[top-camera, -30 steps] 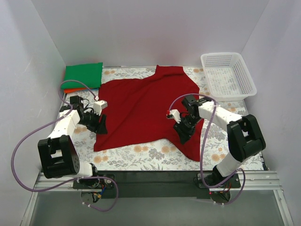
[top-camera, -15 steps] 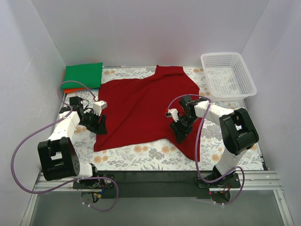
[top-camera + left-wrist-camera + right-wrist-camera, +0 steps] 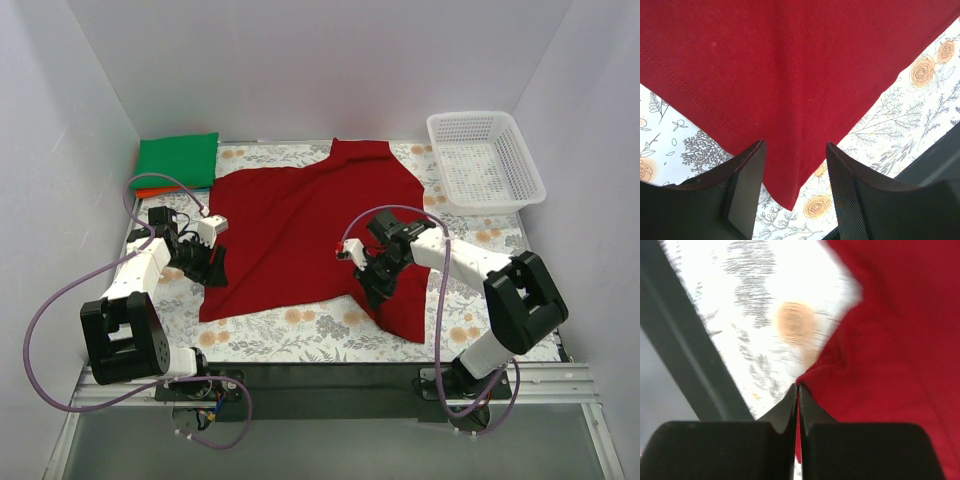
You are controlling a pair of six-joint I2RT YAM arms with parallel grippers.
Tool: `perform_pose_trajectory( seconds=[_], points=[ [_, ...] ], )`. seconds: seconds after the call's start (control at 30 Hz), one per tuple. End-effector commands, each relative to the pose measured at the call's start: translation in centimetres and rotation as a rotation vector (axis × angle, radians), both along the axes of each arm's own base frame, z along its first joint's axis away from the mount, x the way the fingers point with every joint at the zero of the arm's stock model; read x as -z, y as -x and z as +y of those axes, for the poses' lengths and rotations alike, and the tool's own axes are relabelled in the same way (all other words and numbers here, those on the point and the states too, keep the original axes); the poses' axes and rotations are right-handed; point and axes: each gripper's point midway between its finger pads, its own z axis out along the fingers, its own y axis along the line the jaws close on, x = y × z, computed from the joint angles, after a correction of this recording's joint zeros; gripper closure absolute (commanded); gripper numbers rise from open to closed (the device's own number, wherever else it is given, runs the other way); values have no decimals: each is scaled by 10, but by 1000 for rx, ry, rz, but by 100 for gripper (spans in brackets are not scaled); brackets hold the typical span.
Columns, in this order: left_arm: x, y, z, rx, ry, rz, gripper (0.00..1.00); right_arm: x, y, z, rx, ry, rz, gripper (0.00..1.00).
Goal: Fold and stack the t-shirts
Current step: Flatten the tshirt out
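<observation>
**Arms, two.** Bases at the near edge of the table (image 3: 300,338), which carries a floral cover.

**Grippers, two.**
- Left gripper (image 3: 795,146): jaws spread, set astride the near-left corner of the dark red t-shirt (image 3: 300,225). Whether the fingers touch the cloth cannot be told.
- Right gripper (image 3: 797,388): jaws pressed together, pinching a bunched fold of the same shirt's near hem; the wrist view is blurred.

**T-shirts, three.**
- Dark red: one, spread open across the middle of the table, with its near-right flap reaching toward the right arm's base.
- Green t-shirt (image 3: 178,158): one, folded, at the far-left corner.
- Orange t-shirt (image 3: 148,191): one, only a thin edge showing beneath the green one.

**Basket, one.** White lattice basket (image 3: 487,117), far-right corner, apart from the red cloth.

**Changes over the last second.**
- The right gripper has shifted left, toward the table's middle, and the pinched hem has come with it.
- The near-right flap is wider.
- The left gripper, folded pile and basket stand as they did.
</observation>
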Motion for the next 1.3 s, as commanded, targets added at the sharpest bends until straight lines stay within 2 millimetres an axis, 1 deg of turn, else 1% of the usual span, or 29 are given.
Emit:
perform_pose_trajectory(
  seconds=[0.0, 0.1, 0.13, 0.17, 0.2, 0.23, 0.27, 0.33, 0.4, 0.47, 0.5, 0.53, 0.57, 0.6, 0.63, 0.7, 0.73, 0.8, 0.83, 0.9, 0.93, 1.0, 1.03, 1.07, 1.13, 1.17, 1.2, 1.23, 1.27],
  points=[
    [-7, -4, 0, 6, -5, -44, 50, -6, 37, 14, -155, -30, -12, 99],
    [-7, -4, 1, 8, -8, -39, 50, -4, 57, 16, -247, -19, -1, 99],
    [-7, -4, 1, 7, -8, -38, 50, -3, 69, 18, -302, -6, 10, 94],
    [-8, -4, 1, 6, -7, -33, 49, -4, 77, 16, -333, 6, 21, 70],
    [-8, -4, 1, 9, -8, -32, 49, -5, 83, 16, -362, 5, 32, 55],
    [-8, -3, 1, 7, -6, -29, 48, -13, 91, 19, -393, -23, 45, 41],
    [-8, -2, 0, 12, -5, -28, 48, -19, 92, 21, -403, -48, 43, 32],
    [-8, 0, 0, 12, -3, -22, 48, -38, 92, 28, -412, -118, 11, 34],
    [-9, -1, -2, 10, 5, -24, 48, -54, 84, 36, -404, -160, -37, 41],
    [-9, -3, -2, 3, 12, -22, 48, -60, 65, 34, -345, -158, -78, 46],
    [-8, -4, -2, 3, 14, -21, 48, -57, 56, 31, -321, -137, -93, 51],
    [-9, -7, -2, -8, 15, -23, 48, -46, 36, 19, -261, -73, -113, 54],
    [-10, -12, -1, -41, 19, -20, 48, -39, 22, 14, -222, -49, -136, 57],
    [-10, -15, -1, -53, 20, -21, 48, -33, 2, 1, -146, -16, -146, 60],
    [-6, -19, 2, -68, 8, -10, 48, -23, -10, -8, -110, 28, -147, 60],
    [-6, -29, 6, -104, -2, -15, 49, -17, -33, -21, -49, 72, -168, 61],
    [-3, -32, 8, -115, -10, -6, 49, -8, -45, -34, -12, 114, -162, 62],
    [3, -38, 14, -134, -41, -5, 49, 0, -59, -46, 12, 154, -183, 64],
    [6, -41, 17, -143, -54, -4, 50, 9, -62, -55, 13, 200, -183, 64],
    [17, -44, 22, -159, -77, 17, 51, 17, -65, -63, 10, 236, -188, 64],
    [19, -45, 22, -164, -76, 22, 51, 26, -63, -72, -4, 273, -183, 65],
    [27, -47, 21, -176, -66, 39, 52, 37, -57, -80, -25, 309, -162, 65],
    [30, -48, 20, -184, -62, 48, 53, 44, -49, -87, -46, 333, -144, 65],
    [38, -47, 20, -189, -55, 74, 55, 48, -43, -91, -60, 345, -131, 65],
    [51, -46, 27, -231, -92, 116, 60, 56, -35, -101, -95, 374, -124, 66],
    [58, -47, 31, -239, -110, 121, 62, 64, -22, -110, -115, 398, -94, 66],
    [65, -45, 42, -259, -163, 135, 64, 66, -16, -115, -128, 409, -87, 66],
    [70, -43, 47, -268, -187, 135, 66, 69, -10, -121, -138, 428, -78, 66],
    [72, -40, 55, -285, -210, 142, 67, 73, 3, -128, -159, 447, -53, 67]
  ],
)
